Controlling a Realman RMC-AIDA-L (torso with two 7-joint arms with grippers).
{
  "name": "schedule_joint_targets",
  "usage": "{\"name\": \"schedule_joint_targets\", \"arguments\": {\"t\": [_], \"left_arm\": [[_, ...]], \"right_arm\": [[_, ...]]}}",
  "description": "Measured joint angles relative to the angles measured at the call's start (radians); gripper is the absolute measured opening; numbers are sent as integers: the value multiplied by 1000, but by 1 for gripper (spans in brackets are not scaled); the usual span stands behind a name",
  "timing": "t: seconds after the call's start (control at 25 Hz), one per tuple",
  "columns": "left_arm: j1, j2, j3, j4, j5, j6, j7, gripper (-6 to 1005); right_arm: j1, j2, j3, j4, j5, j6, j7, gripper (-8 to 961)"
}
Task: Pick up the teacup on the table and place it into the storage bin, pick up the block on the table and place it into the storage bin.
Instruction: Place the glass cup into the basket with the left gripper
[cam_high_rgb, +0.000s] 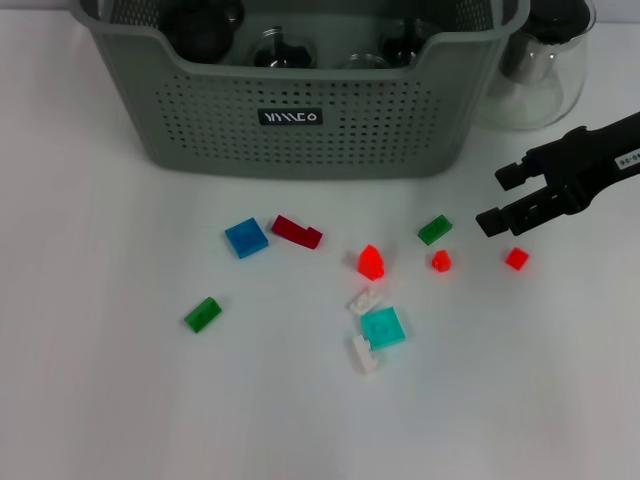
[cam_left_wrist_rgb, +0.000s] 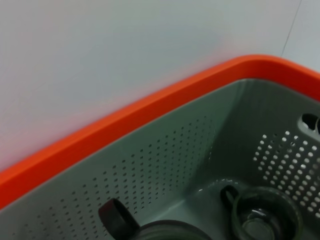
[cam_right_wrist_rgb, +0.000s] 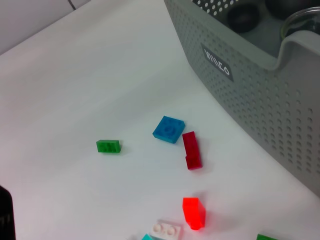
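The grey-green storage bin (cam_high_rgb: 200, 120) stands at the back of the table, and its perforated wall also shows in the right wrist view (cam_right_wrist_rgb: 260, 95). Round glass vessels (cam_left_wrist_rgb: 265, 215) lie inside it; I cannot tell whether one is the teacup. Loose blocks lie in front of the bin: blue (cam_high_rgb: 246, 238), dark red (cam_high_rgb: 297, 231), bright red (cam_high_rgb: 371, 262), green (cam_high_rgb: 434, 230) and small red (cam_high_rgb: 516, 259). My right gripper (cam_high_rgb: 500, 198) hovers open at the right, just above and behind the small red block, holding nothing. My left gripper is out of sight.
A clear glass carafe (cam_high_rgb: 540, 70) stands right of the bin, behind my right arm. Further blocks lie nearer me: green (cam_high_rgb: 203, 314), cyan (cam_high_rgb: 382, 327) and two white ones (cam_high_rgb: 365, 354); another small red one (cam_high_rgb: 441, 261) lies further back.
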Motion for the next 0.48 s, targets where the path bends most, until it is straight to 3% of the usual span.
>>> {"name": "schedule_joint_targets", "arguments": {"t": [0.24, 0.48], "left_arm": [[22, -38, 78, -7, 1, -97, 4, 57], [33, -68, 99, -8, 6, -150, 15, 58]], "right_arm": [[0, 7, 0, 0, -23, 8, 0, 928], [-1, 9, 0, 0, -24, 10, -6, 928]]}}
